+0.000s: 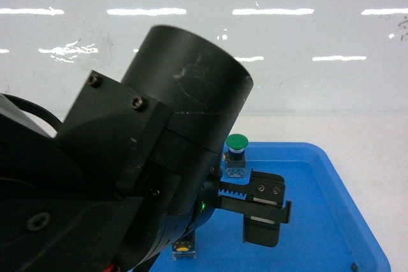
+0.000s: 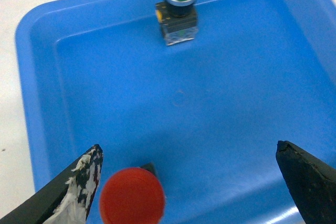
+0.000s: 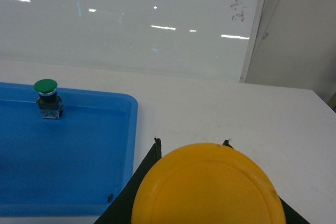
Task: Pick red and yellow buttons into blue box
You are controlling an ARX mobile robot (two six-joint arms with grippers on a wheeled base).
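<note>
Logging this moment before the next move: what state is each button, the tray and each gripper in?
Green button: upright in the tray, untouched.
Red button: in the tray, between the open jaws, not gripped.
Yellow button: fills the right wrist view, held in the right gripper; a yellow part also shows under the left arm in the head view.
Blue tray: flat on the white table.
Left gripper: open.
Right gripper: closed on the yellow button.

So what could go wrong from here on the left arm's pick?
1. The round red-capped push button sits off-centre, beside one of the open left gripper's fingers; closing could tip it.
2. The left arm blocks the head view of it, leaving only the wrist camera.
3. No view shows the whole blue box.
</note>
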